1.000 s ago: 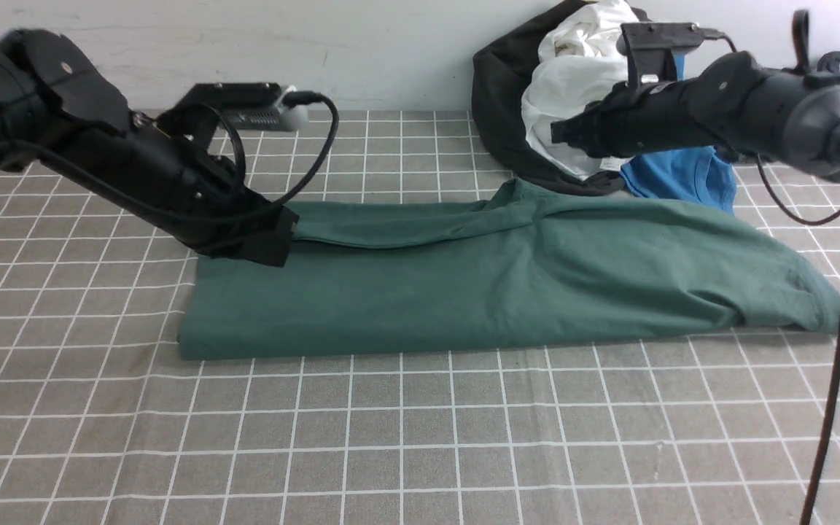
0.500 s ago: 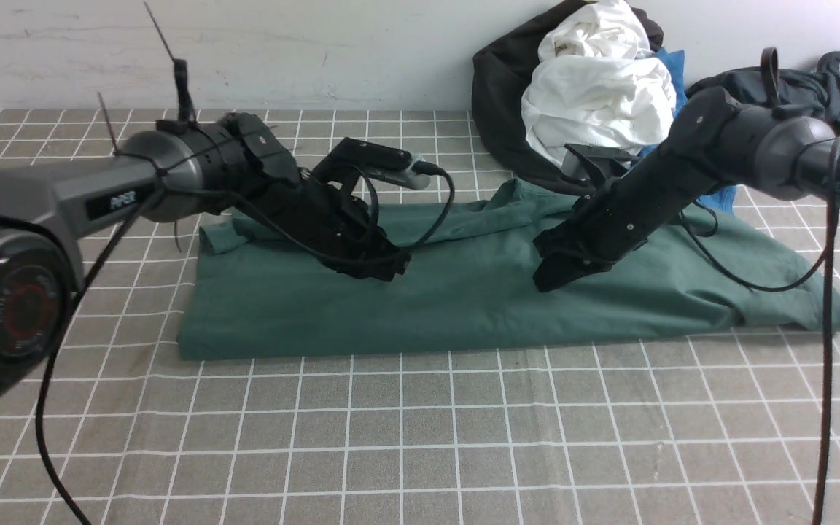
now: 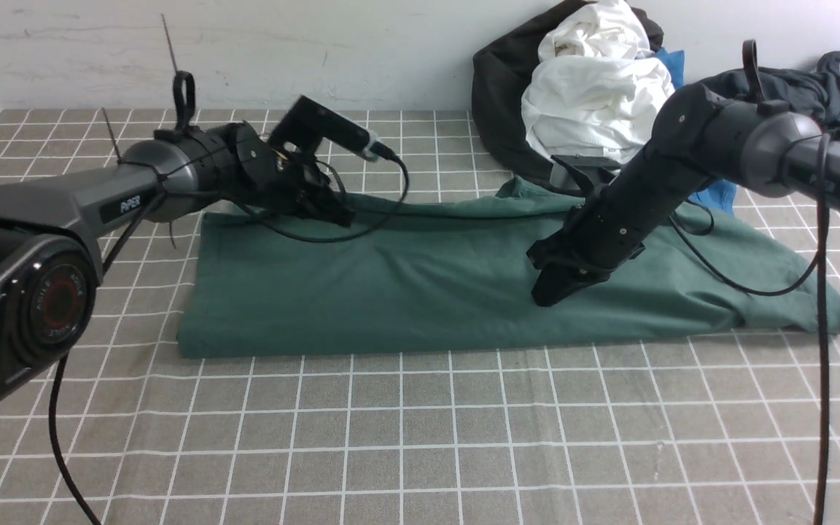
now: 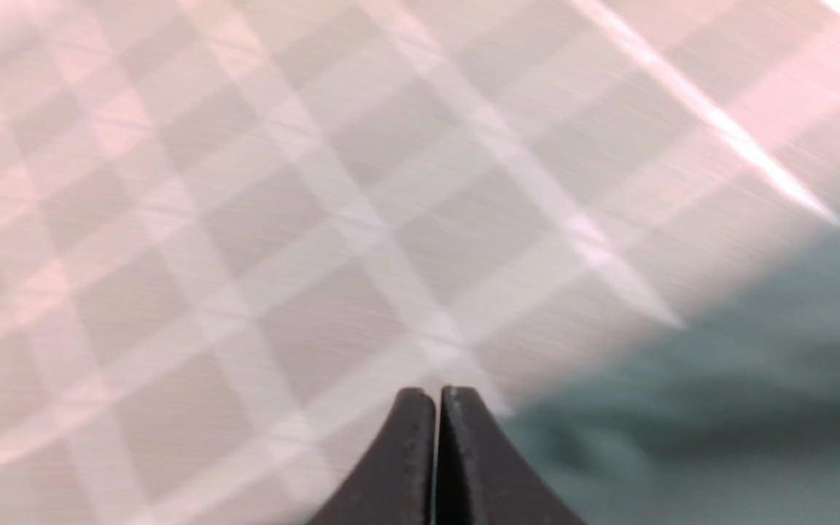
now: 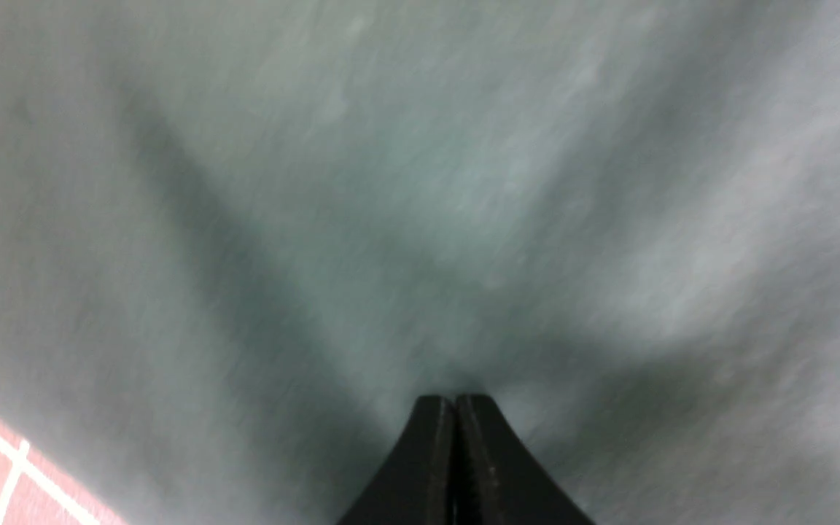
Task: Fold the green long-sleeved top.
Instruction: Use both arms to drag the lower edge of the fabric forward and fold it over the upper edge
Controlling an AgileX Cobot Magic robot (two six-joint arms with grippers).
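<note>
One lengthwise fold of the green fabric long-sleeved top (image 3: 427, 292) looks done; crosswise folds remain, while left pincer (image 4: 434, 395) and right pincer (image 5: 455, 401) are clenched, apparently empty.

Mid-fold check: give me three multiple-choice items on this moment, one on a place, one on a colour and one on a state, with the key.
1. The right end effector is over:
A) the checked tablecloth
B) the green top
C) a blue garment

2. The crumpled garment lying highest behind the top is:
A) red
B) yellow
C) white

3. The left end effector has its jaws:
A) shut
B) wide open
C) clamped round a cable

Key:
1 B: green fabric fills nearly all of its wrist view.
2 C: it shows plainly white in the front view.
3 A: the fingers meet with no gap in its wrist view.
</note>
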